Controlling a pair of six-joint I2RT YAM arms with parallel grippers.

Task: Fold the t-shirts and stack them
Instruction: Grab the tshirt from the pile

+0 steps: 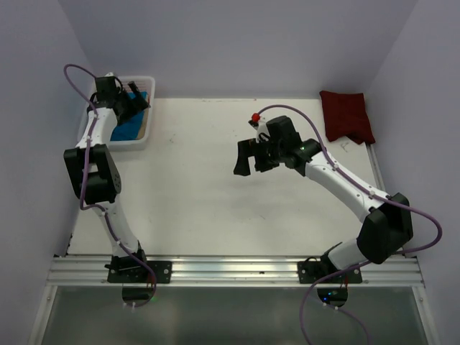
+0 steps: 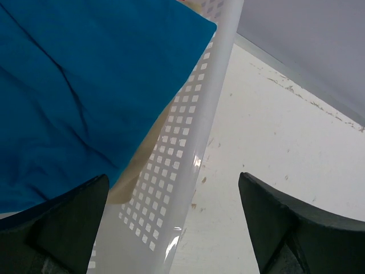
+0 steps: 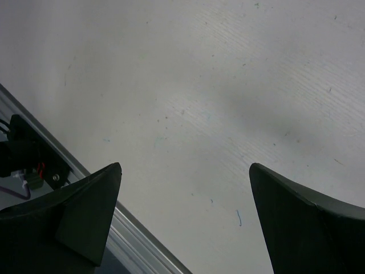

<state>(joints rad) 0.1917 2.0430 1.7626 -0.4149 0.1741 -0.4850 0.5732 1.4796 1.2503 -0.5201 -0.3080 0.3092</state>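
A teal-blue t-shirt [image 1: 133, 123] lies in the white lattice basket [image 1: 147, 128] at the far left; in the left wrist view the teal-blue t-shirt [image 2: 80, 85] lies over a beige cloth [image 2: 134, 171]. My left gripper [image 1: 135, 97] is open above the basket's right wall [image 2: 188, 171], one finger over the shirt, one over the table. A folded dark maroon t-shirt [image 1: 346, 115] lies at the far right corner. My right gripper [image 1: 251, 159] is open and empty above the table's middle.
The white table [image 1: 194, 194] is bounded by walls on three sides. A metal rail [image 1: 237, 269] runs along the near edge; it also shows in the right wrist view [image 3: 137, 245].
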